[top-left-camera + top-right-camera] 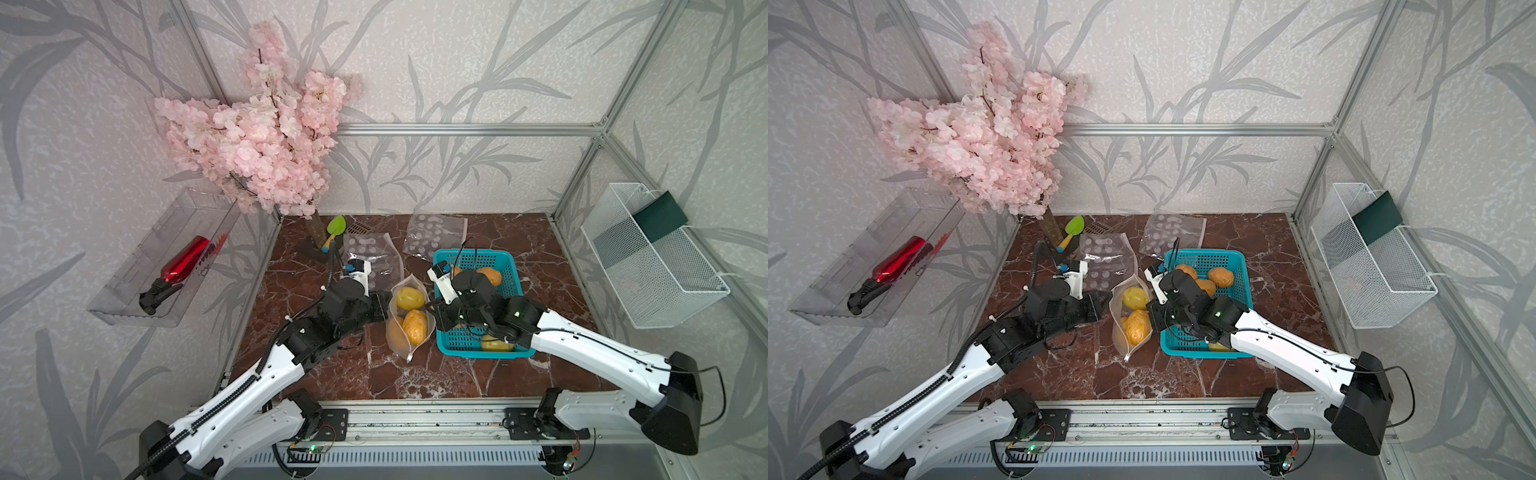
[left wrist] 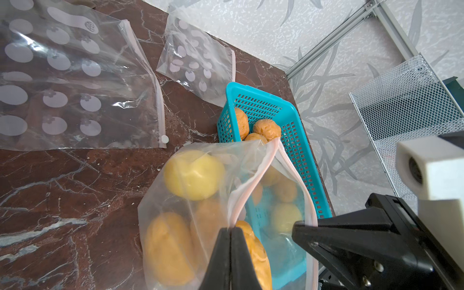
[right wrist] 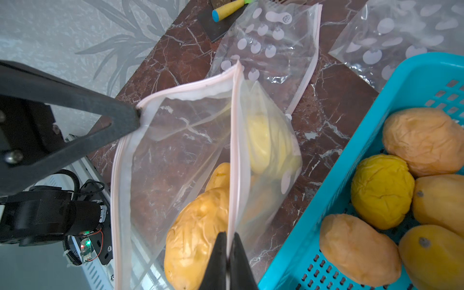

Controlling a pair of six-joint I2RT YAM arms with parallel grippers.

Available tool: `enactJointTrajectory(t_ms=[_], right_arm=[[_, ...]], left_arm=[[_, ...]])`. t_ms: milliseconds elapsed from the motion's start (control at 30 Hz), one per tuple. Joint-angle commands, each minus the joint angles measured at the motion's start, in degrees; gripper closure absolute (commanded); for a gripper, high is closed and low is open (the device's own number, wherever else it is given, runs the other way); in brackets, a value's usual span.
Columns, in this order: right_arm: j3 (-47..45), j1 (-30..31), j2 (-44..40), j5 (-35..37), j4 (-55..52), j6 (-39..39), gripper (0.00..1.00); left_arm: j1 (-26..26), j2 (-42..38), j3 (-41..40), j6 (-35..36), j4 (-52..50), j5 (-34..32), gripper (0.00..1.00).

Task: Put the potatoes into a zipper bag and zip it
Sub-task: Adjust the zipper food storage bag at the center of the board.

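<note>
Well, the bag (image 3: 180, 150) sits on the table (image 1: 332, 374) between the two arms, its mouth pulled wide and the zip undone. The left gripper (image 2: 229, 229) has its jaws pressed together on one pink zipper lip. The right gripper (image 3: 227, 237) is pinched tight on the opposite lip, so the opening gapes between them.

Inside the bag lie at least three potatoes (image 1: 410, 298): a smooth yellow one toward the far end and wrinkled orange ones nearer the arms. More of them sit in the teal basket (image 1: 482, 353) just beside the bag on its right. The right wrist view shows at least five there, one bright yellow and wrinkled, the others orange-tan. The right arm reaches across that basket.

Behind, two spare bags (image 1: 374, 257) lie flat and empty on the marble, one near the held bag's far end, the other by the basket's far corner. A green trowel (image 1: 334, 232) rests at the back left.
</note>
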Motion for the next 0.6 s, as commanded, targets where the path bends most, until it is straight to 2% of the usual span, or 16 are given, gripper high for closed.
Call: enactJointTrajectory(t_ms=[0,133,200,233,300,433,500,567], right_arm=[[4.48,0.33,1.7,-1.04,0.3,-0.7,0.95],[8.32,0.33,4.54,-1.0,0.09,-0.61,0.89],[9.85,0.33,5.68,-2.29,-0.29,-0.61,0.82],[9.74,0.42,5.64,-2.69,0.18,-0.52,0.74],[8.56,0.42,4.42,-3.16,1.63,-0.82,0.47],[3.73,0.81,-1.11,-0.77,4.49,-2.71,0.17],[-1.57,1.62,-4.97,0.59,9.55,-3.75,0.0],[-6.54,2.62,-7.66,0.96,14.71,-5.11,0.01]], left_arm=[[0.68,-0.8,-0.65,-1.86,1.16,-0.59,1.0],[2.88,-0.6,-1.19,-4.48,0.95,0.8,1.0],[5.15,0.86,-1.09,-6.32,0.5,3.03,1.0],[6.17,1.73,-1.16,-7.04,0.34,3.98,1.0],[8.67,3.29,-1.31,-8.04,0.27,5.95,1.0],[10.38,3.71,-0.84,-8.05,-2.24,3.03,1.0],[10.91,2.81,-0.57,-8.0,-3.89,0.81,1.0],[11.62,1.69,-0.45,-7.99,-5.4,-0.98,1.0]])
